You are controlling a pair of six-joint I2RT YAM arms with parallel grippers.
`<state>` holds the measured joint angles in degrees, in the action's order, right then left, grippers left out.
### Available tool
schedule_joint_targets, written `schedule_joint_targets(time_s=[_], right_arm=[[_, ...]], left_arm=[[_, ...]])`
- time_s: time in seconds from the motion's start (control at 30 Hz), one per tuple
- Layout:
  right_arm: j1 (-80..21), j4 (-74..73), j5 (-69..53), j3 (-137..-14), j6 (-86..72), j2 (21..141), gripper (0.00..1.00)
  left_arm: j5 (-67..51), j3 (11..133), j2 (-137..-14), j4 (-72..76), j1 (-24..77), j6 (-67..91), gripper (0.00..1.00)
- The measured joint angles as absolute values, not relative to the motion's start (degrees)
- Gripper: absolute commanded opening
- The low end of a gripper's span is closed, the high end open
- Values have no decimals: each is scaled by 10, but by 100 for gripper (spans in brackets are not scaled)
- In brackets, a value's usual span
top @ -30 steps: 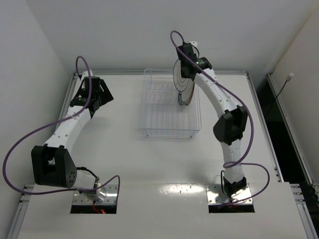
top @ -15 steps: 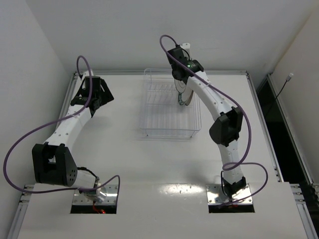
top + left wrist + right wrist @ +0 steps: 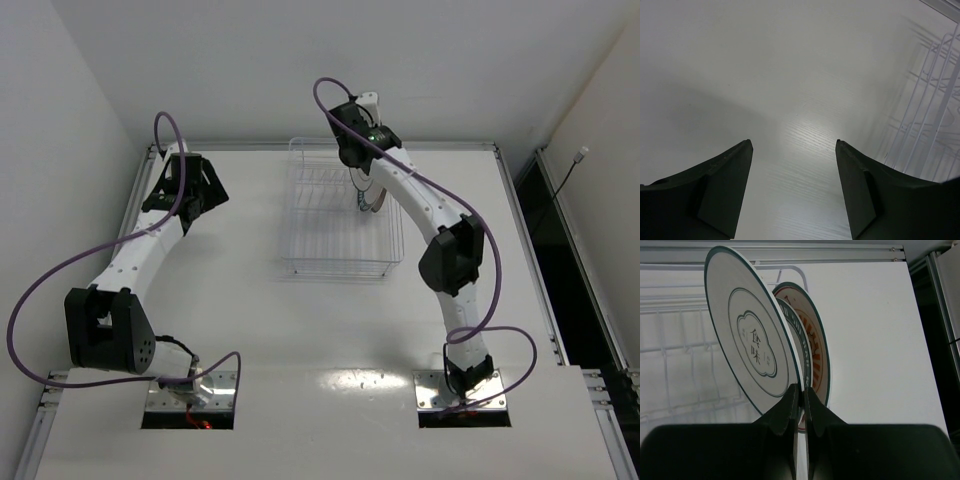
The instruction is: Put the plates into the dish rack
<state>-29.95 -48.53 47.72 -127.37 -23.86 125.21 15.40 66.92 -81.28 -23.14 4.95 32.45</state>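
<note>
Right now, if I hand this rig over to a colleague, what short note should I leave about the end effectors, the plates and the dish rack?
The left end effector is open and empty, above the table, to the left of the dish rack.
The right end effector is shut on the edge of the white flower-outline plate, held upright over the rack.
Done: the blue-rimmed plate and the orange sunburst plate stand upright just behind it, apparently in the rack's right side.
Left to do: lower the white plate into a slot beside them, release it and withdraw.
</note>
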Motion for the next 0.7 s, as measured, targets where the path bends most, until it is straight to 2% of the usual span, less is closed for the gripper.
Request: schedule_joint_targets(time_s=[0.3,0.7], right_arm=[[-306,-483,495,-1267,-242,1249,0],[-315,-464,540,-1232,-239,1189,0]], left_arm=[[154,669,-813,-231,50,324,64],[154,669,-813,-231,50,324,64]])
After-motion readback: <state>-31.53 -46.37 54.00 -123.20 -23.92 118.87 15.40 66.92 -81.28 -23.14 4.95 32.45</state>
